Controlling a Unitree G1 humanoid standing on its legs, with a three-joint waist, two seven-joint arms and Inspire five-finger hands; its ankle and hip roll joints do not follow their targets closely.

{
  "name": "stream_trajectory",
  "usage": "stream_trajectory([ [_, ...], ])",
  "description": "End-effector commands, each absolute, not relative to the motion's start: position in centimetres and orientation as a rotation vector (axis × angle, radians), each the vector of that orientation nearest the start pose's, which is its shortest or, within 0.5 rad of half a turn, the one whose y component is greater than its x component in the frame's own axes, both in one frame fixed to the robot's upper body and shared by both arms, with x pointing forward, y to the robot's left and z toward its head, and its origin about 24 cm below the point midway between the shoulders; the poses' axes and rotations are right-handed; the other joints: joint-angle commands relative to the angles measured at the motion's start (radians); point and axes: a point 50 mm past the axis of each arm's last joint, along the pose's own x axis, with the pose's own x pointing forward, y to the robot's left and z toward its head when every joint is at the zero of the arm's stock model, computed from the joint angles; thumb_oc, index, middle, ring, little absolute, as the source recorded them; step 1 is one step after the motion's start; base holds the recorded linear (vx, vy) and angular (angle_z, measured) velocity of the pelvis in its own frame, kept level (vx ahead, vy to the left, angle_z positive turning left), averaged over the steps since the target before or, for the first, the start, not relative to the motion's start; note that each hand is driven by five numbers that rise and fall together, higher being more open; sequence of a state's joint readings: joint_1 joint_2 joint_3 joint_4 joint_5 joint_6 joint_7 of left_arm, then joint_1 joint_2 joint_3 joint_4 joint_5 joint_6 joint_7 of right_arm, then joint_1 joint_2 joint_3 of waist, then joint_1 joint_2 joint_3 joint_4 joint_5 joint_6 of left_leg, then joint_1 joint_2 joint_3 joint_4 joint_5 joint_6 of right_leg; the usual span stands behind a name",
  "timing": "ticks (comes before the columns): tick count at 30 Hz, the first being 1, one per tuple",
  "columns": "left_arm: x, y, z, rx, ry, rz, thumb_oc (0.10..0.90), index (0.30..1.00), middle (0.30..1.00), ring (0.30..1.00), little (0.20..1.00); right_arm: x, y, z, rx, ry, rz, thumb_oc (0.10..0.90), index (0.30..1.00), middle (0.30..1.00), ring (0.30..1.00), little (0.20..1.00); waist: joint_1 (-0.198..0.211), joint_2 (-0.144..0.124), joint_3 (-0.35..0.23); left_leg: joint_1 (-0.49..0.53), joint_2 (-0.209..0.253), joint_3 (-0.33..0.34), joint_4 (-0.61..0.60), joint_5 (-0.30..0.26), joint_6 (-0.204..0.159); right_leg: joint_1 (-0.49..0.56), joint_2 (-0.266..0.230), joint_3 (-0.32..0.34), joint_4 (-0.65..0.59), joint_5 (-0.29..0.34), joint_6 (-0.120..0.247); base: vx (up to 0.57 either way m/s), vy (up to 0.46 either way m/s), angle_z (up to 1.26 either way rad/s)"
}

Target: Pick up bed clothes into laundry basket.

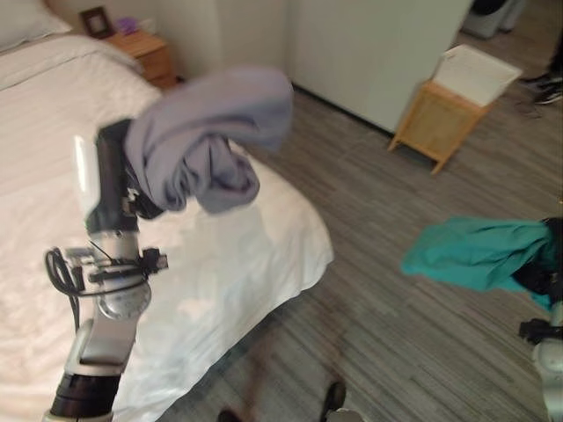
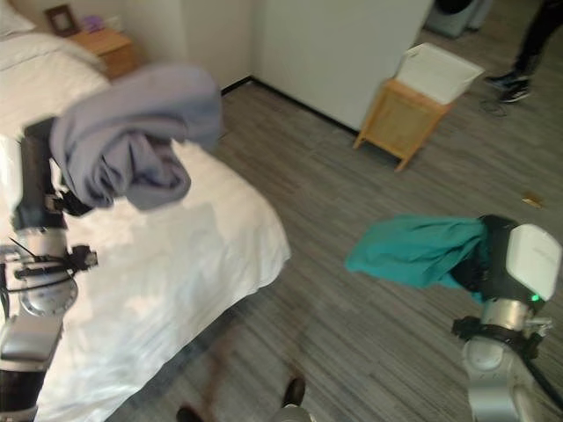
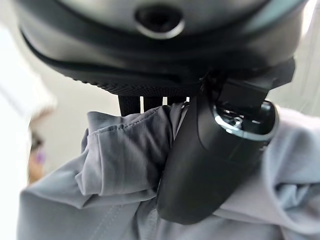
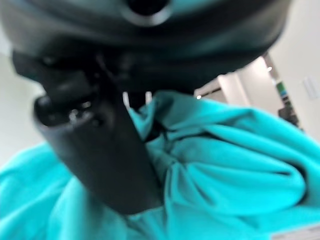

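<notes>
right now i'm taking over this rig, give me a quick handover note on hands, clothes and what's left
Left hand: shut on the grey garment, held up above the bed.
Right hand: shut on the teal garment, held over the floor beside the bed.
Laundry basket: stands across the room by the white wall, with neither garment in it.
Done: both garments lifted.
Left: carry both to the basket and drop them in.

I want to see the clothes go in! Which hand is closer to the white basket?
Right hand, holding teal cloth, is nearer the white laundry basket. Left hand, holding grey cloth, is over the white bed.
</notes>
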State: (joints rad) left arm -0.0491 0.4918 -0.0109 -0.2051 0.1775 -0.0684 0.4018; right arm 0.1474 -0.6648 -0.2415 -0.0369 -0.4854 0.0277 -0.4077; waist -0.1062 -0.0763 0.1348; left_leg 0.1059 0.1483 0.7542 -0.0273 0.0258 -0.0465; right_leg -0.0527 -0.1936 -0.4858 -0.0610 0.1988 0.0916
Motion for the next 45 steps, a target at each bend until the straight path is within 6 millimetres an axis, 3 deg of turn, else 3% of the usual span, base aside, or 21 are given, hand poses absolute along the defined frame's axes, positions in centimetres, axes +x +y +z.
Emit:
stream_trajectory([
  [1,24.9,18.6,18.4,0.480,-0.744,0.179,0.400,0.300,0.300,0.300,0.300,23.0,-31.2,19.4,-1.249,-0.546,-0.714,0.400,0.300,0.300,0.300,0.300,0.048,0.029,-0.103,0.047,0.019,-0.019,-0.054,-0.020,-0.001,0.136,-0.181,-0.126,0.092,0.041,0.150,-0.13,-0.183,-0.79],
  [4,25.2,17.8,17.8,0.459,-0.711,0.122,0.400,0.300,0.300,0.300,0.300,23.2,-30.7,19.2,-1.252,-0.551,-0.691,0.400,0.300,0.300,0.300,0.300,0.056,0.031,-0.108,0.061,0.039,-0.009,-0.050,0.007,-0.018,0.150,-0.143,-0.110,0.055,-0.007,0.130,-0.03,-0.232,-0.88],
  [9,26.1,15.7,16.7,0.363,-0.653,0.038,0.400,0.300,0.300,0.300,0.300,23.9,-30.2,19.0,-1.283,-0.554,-0.612,0.400,0.300,0.300,0.300,0.300,0.036,0.063,-0.106,0.091,0.146,0.043,-0.012,0.096,-0.088,0.168,-0.045,-0.077,-0.006,-0.108,0.062,0.00,-0.369,-0.45],
  [10,26.4,15.3,16.9,0.336,-0.653,0.027,0.400,0.300,0.300,0.300,0.300,23.9,-30.3,19.4,-1.313,-0.568,-0.605,0.400,0.300,0.300,0.300,0.300,0.030,0.081,-0.093,0.071,0.234,0.047,0.099,0.188,-0.150,0.187,0.010,-0.055,-0.022,-0.159,0.030,0.05,-0.370,-0.60],
  [11,26.4,15.3,16.9,0.335,-0.654,0.028,0.400,0.300,0.300,0.300,0.300,23.9,-30.3,19.4,-1.313,-0.569,-0.605,0.400,0.300,0.300,0.300,0.300,0.032,0.085,-0.091,0.069,0.246,0.047,0.108,0.192,-0.157,0.188,0.018,-0.055,-0.023,-0.164,0.024,0.09,-0.496,-0.62],
  [12,26.6,15.1,17.0,0.293,-0.649,0.033,0.400,0.300,0.300,0.300,0.300,24.7,-29.5,19.7,-1.337,-0.588,-0.564,0.400,0.300,0.300,0.300,0.300,0.063,0.097,-0.066,0.023,0.299,-0.065,0.245,0.303,-0.199,0.195,0.066,-0.004,-0.026,-0.213,-0.010,0.07,-0.362,-0.61],
  [13,26.7,15.4,17.1,0.278,-0.641,0.049,0.400,0.300,0.300,0.300,0.300,25.3,-29.2,19.7,-1.353,-0.589,-0.546,0.400,0.300,0.300,0.300,0.300,0.088,0.100,-0.055,-0.002,0.299,-0.181,0.316,0.317,-0.192,0.192,0.093,0.026,-0.026,-0.228,-0.037,0.06,-0.342,-0.92],
  [14,26.8,15.4,17.1,0.278,-0.641,0.051,0.400,0.300,0.300,0.300,0.300,25.4,-29.1,19.8,-1.352,-0.591,-0.546,0.400,0.300,0.300,0.300,0.300,0.085,0.102,-0.054,-0.008,0.305,-0.185,0.324,0.316,-0.192,0.191,0.096,0.025,-0.026,-0.229,-0.040,0.07,-0.310,-1.38],
  [16,26.3,16.5,16.8,0.260,-0.634,0.105,0.400,0.300,0.300,0.300,0.300,26.5,-27.9,19.8,-1.359,-0.598,-0.464,0.400,0.300,0.300,0.300,0.300,0.146,0.064,-0.043,-0.064,0.169,-0.488,0.512,0.200,-0.053,0.183,0.123,0.156,-0.026,-0.215,-0.071,0.09,-0.334,-1.75],
  [17,26.3,16.5,16.7,0.262,-0.629,0.109,0.400,0.300,0.300,0.300,0.300,26.9,-27.7,19.7,-1.361,-0.590,-0.445,0.400,0.300,0.300,0.300,0.300,0.166,0.058,-0.036,-0.096,0.114,-0.567,0.611,0.193,-0.037,0.180,0.131,0.220,-0.026,-0.208,-0.079,0.04,-0.200,-2.18],
  [18,26.3,16.5,16.7,0.262,-0.631,0.111,0.400,0.300,0.300,0.300,0.300,27.0,-27.6,19.7,-1.360,-0.592,-0.445,0.400,0.300,0.300,0.300,0.300,0.165,0.063,-0.037,-0.107,0.121,-0.570,0.628,0.186,-0.038,0.176,0.136,0.221,-0.026,-0.208,-0.080,0.06,-0.143,-2.42],
  [20,26.2,16.6,16.4,0.270,-0.619,0.116,0.400,0.300,0.300,0.300,0.300,27.6,-26.9,19.6,-1.371,-0.588,-0.400,0.400,0.300,0.300,0.300,0.300,0.195,0.053,-0.009,-0.205,0.006,-0.697,0.795,0.171,-0.012,0.186,0.152,0.308,-0.026,-0.205,-0.093,0.07,-0.151,-2.14],
  [22,25.9,16.7,16.1,0.261,-0.608,0.118,0.400,0.300,0.300,0.300,0.300,28.1,-26.2,19.6,-1.371,-0.590,-0.367,0.400,0.300,0.300,0.300,0.300,0.219,0.060,0.012,-0.311,-0.080,-0.743,0.913,0.139,0.002,0.198,0.165,0.349,-0.026,-0.198,-0.092,0.07,-0.086,-1.43],
  [28,25.4,16.8,15.7,0.242,-0.599,0.113,0.400,0.300,0.300,0.300,0.300,28.5,-25.2,19.7,-1.346,-0.606,-0.334,0.400,0.300,0.300,0.300,0.300,0.287,0.084,0.048,-0.508,-0.167,-0.624,0.754,0.089,0.006,0.243,0.205,0.457,-0.026,-0.198,-0.075,0.15,-0.039,-0.97],
  [29,25.3,17.2,15.4,0.256,-0.585,0.127,0.400,0.300,0.300,0.300,0.300,28.4,-25.3,19.6,-1.355,-0.609,-0.330,0.400,0.300,0.300,0.300,0.300,0.306,0.091,0.040,-0.493,-0.159,-0.558,0.558,0.086,0.015,0.265,0.228,0.478,-0.026,-0.225,-0.067,0.42,-0.006,-0.05],
  [32,25.4,17.7,14.7,0.301,-0.546,0.150,0.400,0.300,0.300,0.300,0.300,28.2,-25.7,19.1,-1.354,-0.581,-0.326,0.400,0.300,0.300,0.300,0.300,0.309,0.089,0.017,-0.410,-0.140,-0.444,0.315,0.052,0.020,0.303,0.230,0.454,-0.026,-0.275,-0.057,0.36,0.004,-0.50],
  [35,25.7,19.1,13.2,0.403,-0.467,0.200,0.400,0.300,0.300,0.300,0.300,27.9,-26.4,18.1,-1.358,-0.523,-0.320,0.400,0.300,0.300,0.300,0.300,0.289,0.098,-0.016,-0.311,-0.129,-0.337,0.087,0.084,0.023,0.333,0.238,0.428,-0.026,-0.311,-0.041,0.45,0.059,-0.02],
  [40,24.8,21.4,11.2,0.494,-0.365,0.269,0.400,0.300,0.300,0.300,0.300,27.6,-26.8,16.2,-1.375,-0.438,-0.296,0.400,0.300,0.300,0.300,0.300,0.275,0.089,-0.064,-0.233,-0.174,-0.296,-0.054,0.085,0.060,0.382,0.217,0.396,-0.026,-0.338,-0.007,0.55,0.055,0.18],
  [42,23.9,22.1,10.8,0.516,-0.342,0.276,0.400,0.300,0.300,0.300,0.300,27.4,-26.4,15.0,-1.375,-0.410,-0.266,0.400,0.300,0.300,0.300,0.300,0.304,0.041,-0.068,-0.221,-0.206,-0.303,-0.054,0.057,0.089,0.398,0.163,0.374,0.013,-0.241,0.043,0.49,0.012,-0.28],
  [44,23.7,22.2,10.9,0.533,-0.344,0.272,0.400,0.300,0.300,0.300,0.300,27.4,-26.2,14.7,-1.368,-0.407,-0.263,0.400,0.300,0.300,0.300,0.300,0.314,0.024,-0.070,-0.212,-0.212,-0.305,-0.056,0.040,0.100,0.374,0.145,0.362,0.082,-0.211,0.076,0.39,-0.002,-0.08],
  [45,23.9,22.3,11.2,0.556,-0.353,0.267,0.400,0.300,0.300,0.300,0.300,27.7,-25.9,14.8,-1.366,-0.414,-0.259,0.400,0.300,0.300,0.300,0.300,0.317,0.003,-0.056,-0.183,-0.216,-0.312,-0.060,0.003,0.117,0.301,0.140,0.349,0.289,-0.115,0.170,0.35,-0.016,0.09],
])
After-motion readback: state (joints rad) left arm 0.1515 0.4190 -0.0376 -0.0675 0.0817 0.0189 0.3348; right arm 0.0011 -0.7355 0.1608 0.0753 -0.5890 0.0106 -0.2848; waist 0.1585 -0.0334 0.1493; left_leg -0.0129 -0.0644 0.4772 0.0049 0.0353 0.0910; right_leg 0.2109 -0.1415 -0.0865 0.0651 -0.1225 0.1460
